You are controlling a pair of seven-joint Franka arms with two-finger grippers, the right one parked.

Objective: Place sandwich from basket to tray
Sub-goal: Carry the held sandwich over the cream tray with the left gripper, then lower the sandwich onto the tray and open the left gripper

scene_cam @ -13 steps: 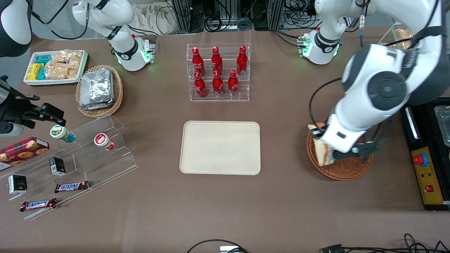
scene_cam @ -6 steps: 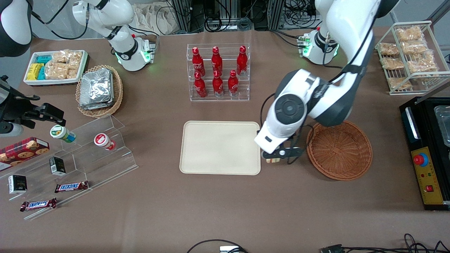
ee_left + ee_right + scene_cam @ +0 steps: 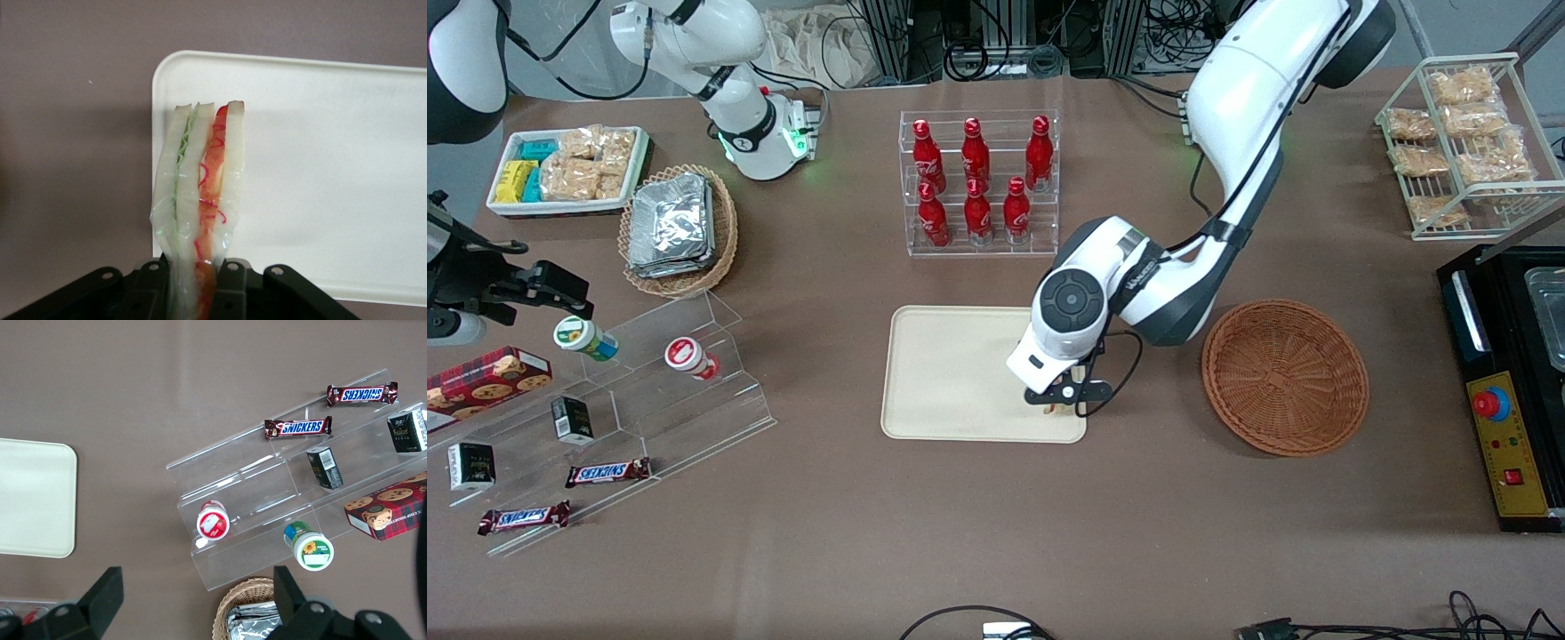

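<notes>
1. Sandwich, a clear-wrapped triangular wedge of white bread with green and orange-red filling layers [image 3: 199, 200], hangs clamped in the left arm's black two-finger gripper [image 3: 197, 280], above the tray's corner.
2. That gripper [image 3: 1060, 399] is closed tight on the wedge's lower end, one finger pressing each bread face; the wrist view shows the layers running straight out from between the fingers.
3. In the front view only a small pale sliver of the wedge [image 3: 1052, 408] shows under the gripper, over the flat rectangular cream-beige plastic tray [image 3: 951, 373], near the tray corner that is nearest the front camera and toward the working arm's end.
4. Whether the wedge touches the tray surface cannot be told from either view.
5. In the wrist view, the tray's rounded corner [image 3: 167, 70] sits just beside the wedge's tip, with brown tabletop [image 3: 73, 133] next to it.
6. The round, shallow, reddish-brown woven wicker basket [image 3: 1285, 378] stands on the table beside the tray, toward the working arm's end, apart from the tray and holding nothing.
7. A clear acrylic rack of red bottles [image 3: 978, 182] stands farther from the front camera than the tray.
8. The white left arm [image 3: 1138, 276] reaches across above the gap between basket and tray.
</notes>
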